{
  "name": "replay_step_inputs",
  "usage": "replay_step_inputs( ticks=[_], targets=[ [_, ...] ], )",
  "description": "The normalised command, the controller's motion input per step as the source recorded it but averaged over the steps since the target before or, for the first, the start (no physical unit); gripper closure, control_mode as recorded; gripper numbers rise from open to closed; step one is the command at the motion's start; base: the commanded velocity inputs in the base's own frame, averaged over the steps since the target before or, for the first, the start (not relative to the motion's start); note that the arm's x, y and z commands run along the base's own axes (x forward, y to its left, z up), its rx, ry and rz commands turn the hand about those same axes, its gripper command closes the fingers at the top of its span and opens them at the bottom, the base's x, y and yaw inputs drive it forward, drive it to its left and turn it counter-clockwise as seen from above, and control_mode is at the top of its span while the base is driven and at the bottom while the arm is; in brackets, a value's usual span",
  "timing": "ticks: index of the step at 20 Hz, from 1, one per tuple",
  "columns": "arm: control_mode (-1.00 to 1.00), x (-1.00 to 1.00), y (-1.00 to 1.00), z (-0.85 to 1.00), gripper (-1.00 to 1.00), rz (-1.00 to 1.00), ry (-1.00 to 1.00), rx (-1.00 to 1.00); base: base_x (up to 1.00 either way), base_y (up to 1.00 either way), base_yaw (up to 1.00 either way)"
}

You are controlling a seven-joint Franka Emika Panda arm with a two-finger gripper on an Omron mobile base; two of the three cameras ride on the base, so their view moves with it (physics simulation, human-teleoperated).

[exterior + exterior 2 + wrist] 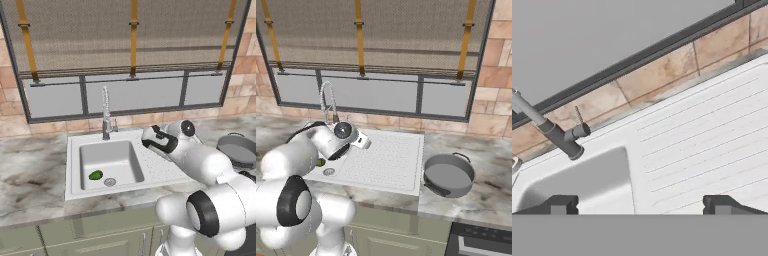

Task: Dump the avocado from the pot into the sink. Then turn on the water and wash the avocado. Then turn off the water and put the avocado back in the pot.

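Avocado (95, 175) sits on the sink (75, 150) basin floor at roughly 9 o'clock of the drain (110, 182), just beside it. End effector (639, 204) is open and empty, hovering over the basin-drainboard boundary with the faucet (559, 135) at its 10 o'clock. Pot (448, 175) stands upright on the surface (491, 195) at 3 o'clock of the sink, well apart from the avocado

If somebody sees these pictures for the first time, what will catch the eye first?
First the small green avocado, lying alone on the floor of the sink beside the round drain. Then the grey pot, upright on the counter to the right of the drainboard. The open pincer hangs over the drainboard, pointing toward the faucet.
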Motion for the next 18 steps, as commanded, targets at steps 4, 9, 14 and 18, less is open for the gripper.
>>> replay_step_inputs(
  ticks=[4, 9, 14, 18],
  targets=[
    [-1.00, -0.27, -0.01, 1.00, -1.00, -0.06, 0.16, 0.00, 0.00, 0.00, 0.00],
    [-1.00, -0.29, -0.02, 1.00, -1.00, -0.06, 0.22, 0.00, 0.00, 0.00, 0.00],
    [-1.00, -0.81, 0.00, 0.68, -1.00, -0.05, 0.32, -0.01, 0.00, 0.00, 0.00],
    [-1.00, -1.00, 0.00, 0.03, -1.00, 0.00, 0.27, -0.01, 0.00, 0.00, 0.00]
  ],
)
